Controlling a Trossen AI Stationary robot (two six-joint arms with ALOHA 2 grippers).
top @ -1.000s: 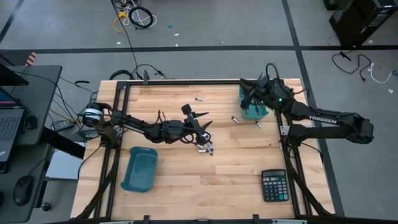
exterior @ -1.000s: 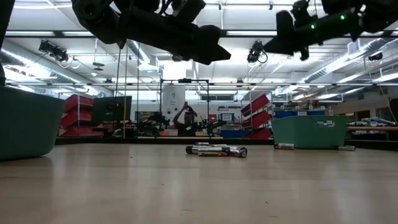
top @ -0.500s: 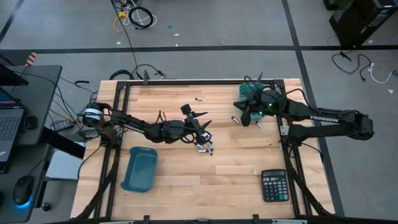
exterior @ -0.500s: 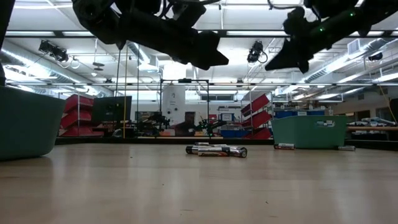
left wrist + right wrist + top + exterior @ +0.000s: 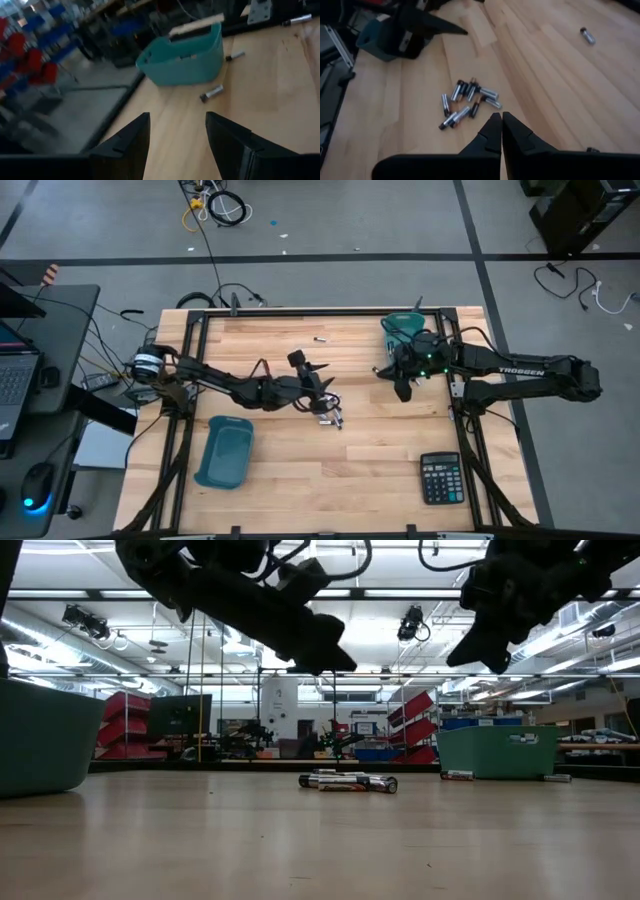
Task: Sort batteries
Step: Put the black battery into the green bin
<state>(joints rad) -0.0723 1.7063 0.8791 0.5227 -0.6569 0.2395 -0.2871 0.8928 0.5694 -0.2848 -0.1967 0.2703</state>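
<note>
the left hand (image 5: 322, 372) hangs in the air over the middle of the light wooden tabletop (image 5: 300, 470), and its two dark fingers (image 5: 227, 137) stand wide apart with nothing between them. just under and beside it lies a little heap of tiny silver and black round batteries (image 5: 329, 414), lying flat and touching each other. in the low view the same heap (image 5: 348, 781) sits on the wood in the middle, with both arms high above it.

nearest the front edge of the tabletop are a teal plastic bin with rounded corners (image 5: 225, 451) on the left side and a black calculator with small keys (image 5: 441, 478) on the right side, well apart from each other.

the right hand (image 5: 403, 386) is up in the air on the right side, near the far teal plastic bin (image 5: 392, 328). its two dark fingers (image 5: 512, 131) are pressed together and hold nothing. the right wrist view looks down past them at the heap of batteries (image 5: 466, 102) on the wood.

a few single batteries lie apart from the heap. one (image 5: 379, 371) lies just beside the right hand, near the far bin. another (image 5: 321, 339) lies alone near the far edge of the tabletop. in the left wrist view two loose ones (image 5: 212, 93) lie on the wood just beside the far bin (image 5: 182, 57).
</note>
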